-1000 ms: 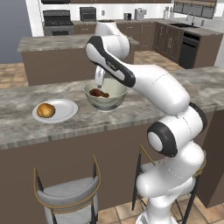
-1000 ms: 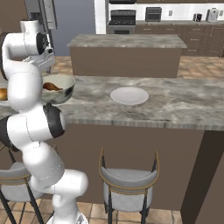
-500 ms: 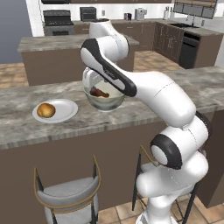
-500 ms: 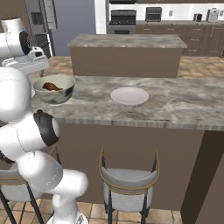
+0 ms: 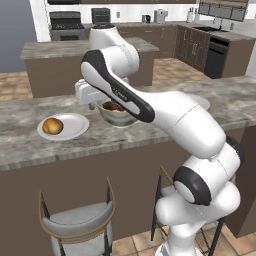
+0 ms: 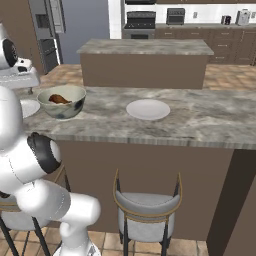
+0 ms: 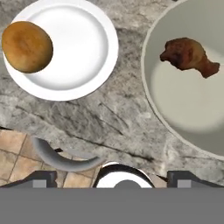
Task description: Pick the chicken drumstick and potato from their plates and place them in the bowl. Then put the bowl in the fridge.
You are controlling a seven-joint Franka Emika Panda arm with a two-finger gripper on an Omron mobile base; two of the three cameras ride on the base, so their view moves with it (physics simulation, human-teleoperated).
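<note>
The golden potato [image 7: 27, 47] lies on a white plate [image 7: 83, 48] on the grey stone counter, also seen as the potato [image 5: 52, 125] on its plate [image 5: 72, 125]. The dark brown chicken drumstick [image 7: 188, 54] lies inside the cream bowl [image 7: 192, 105], which stands just right of that plate; the drumstick [image 6: 60, 99] and bowl [image 6: 62, 102] show from the other side. My gripper [image 5: 92, 104] hovers open and empty above the counter strip between plate and bowl, its fingertips [image 7: 41, 178] set wide apart. A second plate [image 6: 147, 109] sits bare. The steel fridge [image 6: 47, 30] stands at the far left.
Two bar stools [image 6: 147, 215] [image 5: 80, 225] stand under the counter's near edge. A kitchen island [image 6: 145, 62] lies behind the counter, with stove and cabinets along the back wall. My own arm [image 5: 150, 105] crosses in front of the bowl.
The hand has swung left from directly over the bowl to above the gap between bowl and potato plate. The drumstick stays in the bowl, and the jaws stay open.
</note>
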